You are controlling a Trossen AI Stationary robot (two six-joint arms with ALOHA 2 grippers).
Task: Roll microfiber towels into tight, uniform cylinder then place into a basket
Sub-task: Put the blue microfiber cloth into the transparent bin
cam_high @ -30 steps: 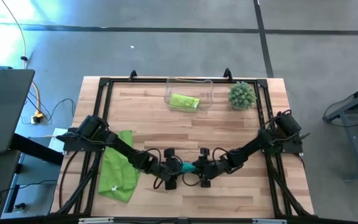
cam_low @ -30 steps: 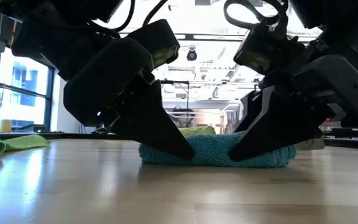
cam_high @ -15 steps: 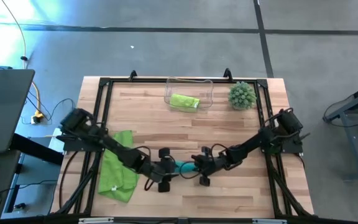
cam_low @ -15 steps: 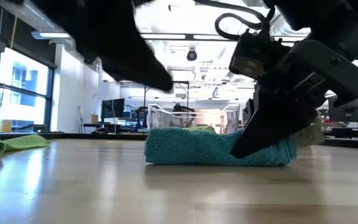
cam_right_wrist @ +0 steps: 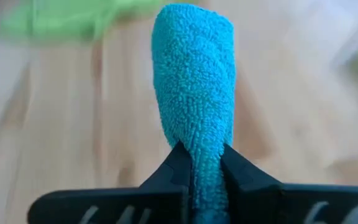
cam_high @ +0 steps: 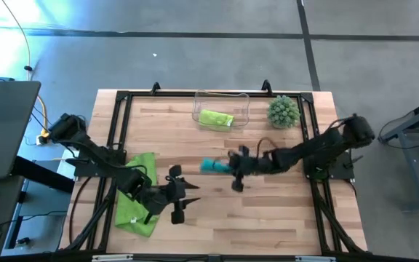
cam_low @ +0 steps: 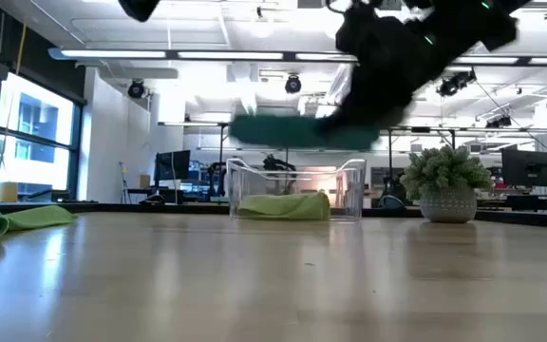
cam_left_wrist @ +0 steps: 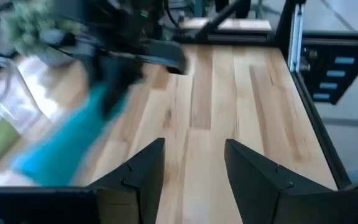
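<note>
Rolled teal towel up in the air, mid-table, clenched at one end by right gripper; roll sticking out past the fingers toward table's left. Seen from low cam, well clear of the wood, just above basket top. Basket at far edge, one rolled lime towel inside. Plant ball just beside basket, to its right. Second lime towel flat at left-front. Left gripper near it, fingers apart, nothing betw. them.
</note>
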